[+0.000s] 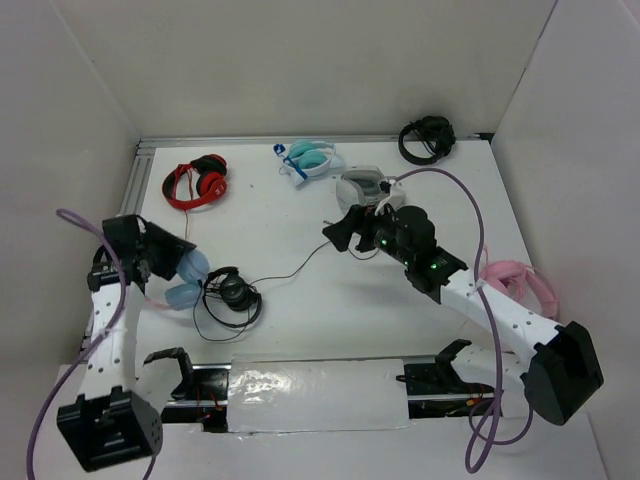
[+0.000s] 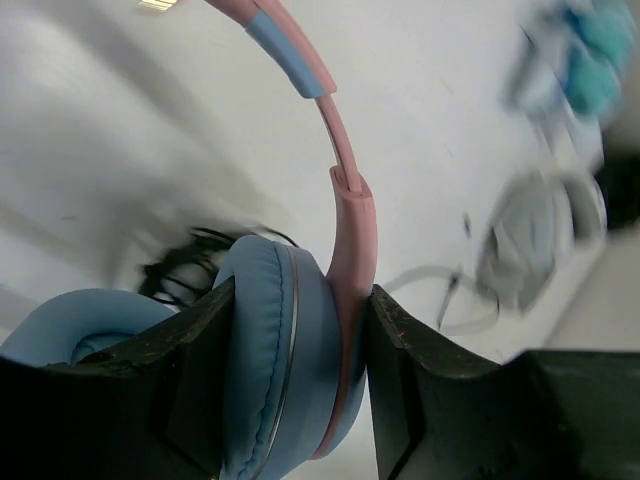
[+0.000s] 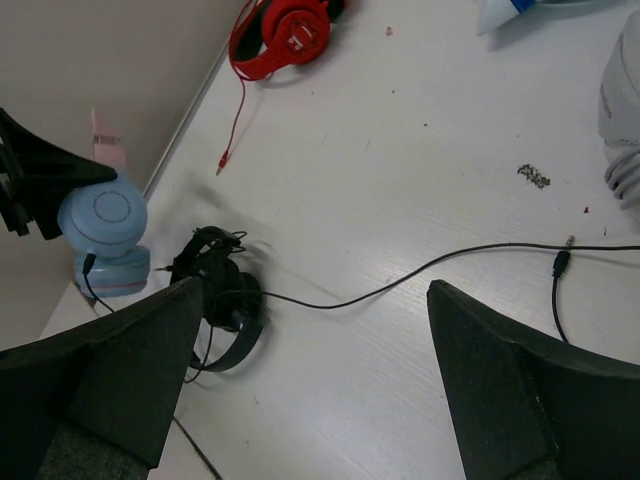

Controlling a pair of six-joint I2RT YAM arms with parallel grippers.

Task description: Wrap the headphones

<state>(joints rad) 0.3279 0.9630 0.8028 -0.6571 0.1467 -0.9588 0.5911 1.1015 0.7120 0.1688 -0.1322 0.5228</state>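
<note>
**Left.** Your left gripper (image 2: 295,340) is clamped on one light blue ear cup of the headphones (image 1: 187,280). One finger presses the cushion and the other presses the pink headband. It holds them at the left edge of the table (image 1: 300,210), with the two cups close together.

**Centre.** A thin black cable (image 3: 400,280) leaves the upper cup and passes the black headphones (image 3: 225,300) lying just beside it. From there it runs loose across the table to the right, and its plug (image 3: 562,262) lies bare on the surface. Whether the cable is tangled with the black pair, you cannot tell.

**Right.** Your right gripper (image 3: 315,290) hangs over the middle of the table with its fingers apart, holding nothing. The loose cable lies below it.

**Progress.** The grasp is made, but no turn of cable lies around the headphones, so all of the winding appears to remain.
</note>
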